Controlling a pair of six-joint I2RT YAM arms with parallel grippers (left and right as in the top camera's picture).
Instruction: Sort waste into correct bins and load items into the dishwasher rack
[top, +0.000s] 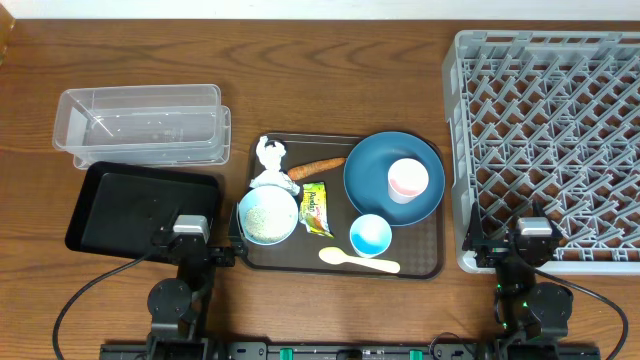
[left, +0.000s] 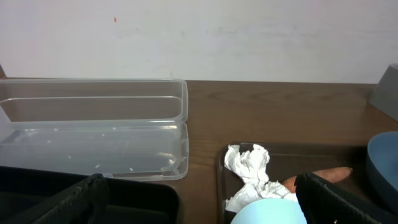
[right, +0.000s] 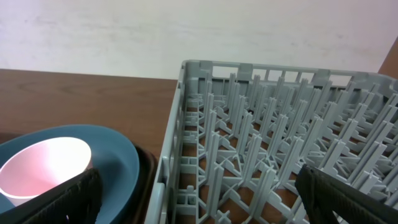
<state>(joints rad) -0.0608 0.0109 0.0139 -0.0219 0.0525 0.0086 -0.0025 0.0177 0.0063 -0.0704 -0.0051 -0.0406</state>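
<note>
Left gripper (top: 192, 243) and right gripper (top: 533, 243) both sit low at the near table edge, jaws spread wide and holding nothing. The left is beside the black tray (top: 130, 205) and the right is at the corner of the grey rack (top: 550, 120). All the waste lies on the brown tray (top: 430, 268), with the clear tub (top: 140, 125) well apart to the left. The crumpled tissue (top: 268, 163) looks weightless and soft, so a pinch on a raised fold should hold it. The carrot piece (top: 316, 167) just beside it looks stiff and possibly slick, best taken across its middle. The snack packet (top: 315, 210) lies flat and thin, likely slippery, and probably has to be taken by an edge. Pale grains that look like rice fill the larger bowl (top: 268, 215) and are too loose to pinch, so tipping the bowl seems the way. The cup (top: 408, 180) lies on its side on the blue plate (top: 372, 170). Both look rigid and light, and each offers its rim for a grip.
</note>
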